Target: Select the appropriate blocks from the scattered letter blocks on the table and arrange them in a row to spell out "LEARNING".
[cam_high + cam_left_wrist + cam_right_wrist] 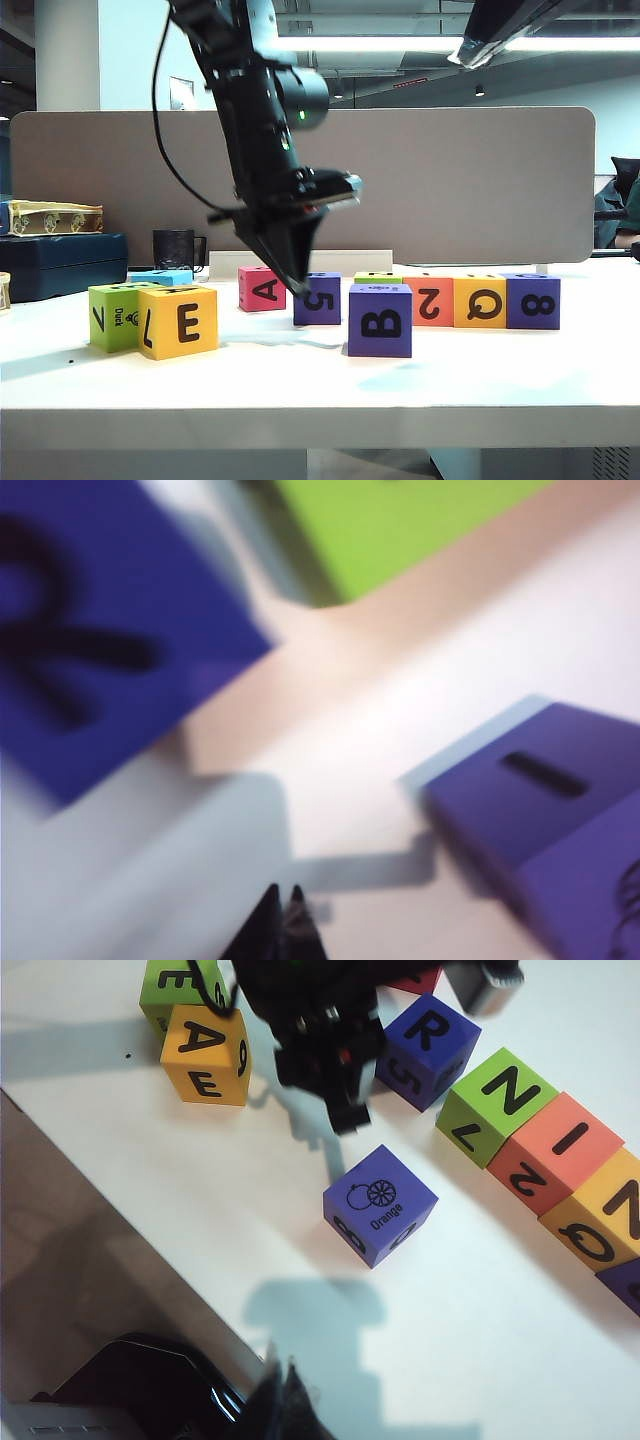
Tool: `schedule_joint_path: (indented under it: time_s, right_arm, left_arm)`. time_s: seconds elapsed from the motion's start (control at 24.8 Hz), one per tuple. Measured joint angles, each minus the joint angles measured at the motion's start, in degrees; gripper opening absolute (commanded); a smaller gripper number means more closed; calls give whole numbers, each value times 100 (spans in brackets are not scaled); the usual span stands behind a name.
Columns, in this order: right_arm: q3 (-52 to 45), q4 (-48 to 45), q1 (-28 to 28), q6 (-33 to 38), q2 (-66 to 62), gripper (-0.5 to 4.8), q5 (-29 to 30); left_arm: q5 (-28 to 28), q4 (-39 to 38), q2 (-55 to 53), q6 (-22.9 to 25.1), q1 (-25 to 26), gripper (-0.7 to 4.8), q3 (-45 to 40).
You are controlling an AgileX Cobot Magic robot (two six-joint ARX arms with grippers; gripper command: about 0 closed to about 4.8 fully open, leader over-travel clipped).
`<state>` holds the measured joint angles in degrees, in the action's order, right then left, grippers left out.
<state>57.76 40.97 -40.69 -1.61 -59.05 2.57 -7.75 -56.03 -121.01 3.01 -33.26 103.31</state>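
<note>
At the middle of the worktop [320,385], the letter blocks are found in two loose groups: a yellow E block [180,321] and a green block [113,316] at about nine o'clock, a pink A block [262,288] and a purple R block [428,1048] near the centre, and a row of green N [505,1102], red I [562,1152] and yellow N [617,1210] running toward three o'clock. A purple B block [380,319] is set apart toward six o'clock, in front of that row.

The left hand [298,283] is held just beside the R block at its nine o'clock side, fingers pressed together and empty. A risk is judged here: with the fingers shut, the block could only be pushed, and it might be knocked askew or driven into the green N.

The right hand [283,1400] is kept well back at the near edge, fingers seen narrow, nothing gripped.
</note>
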Motion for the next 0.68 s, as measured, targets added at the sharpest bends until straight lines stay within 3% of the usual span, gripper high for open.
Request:
schedule_joint_path:
  time_s: [0.12,0.16,0.68]
  right_arm:
    - [0,-2,0,0,0,-2,0]
    - [0,0,0,0,0,-2,0]
    - [0,4,-2,0,-7,-2,0]
  left_arm:
    - [1045,107,195,136,68,-6,9]
    - [1130,192,181,146,109,-6,7]
    - [1139,1482,-114,149,291,-6,11]
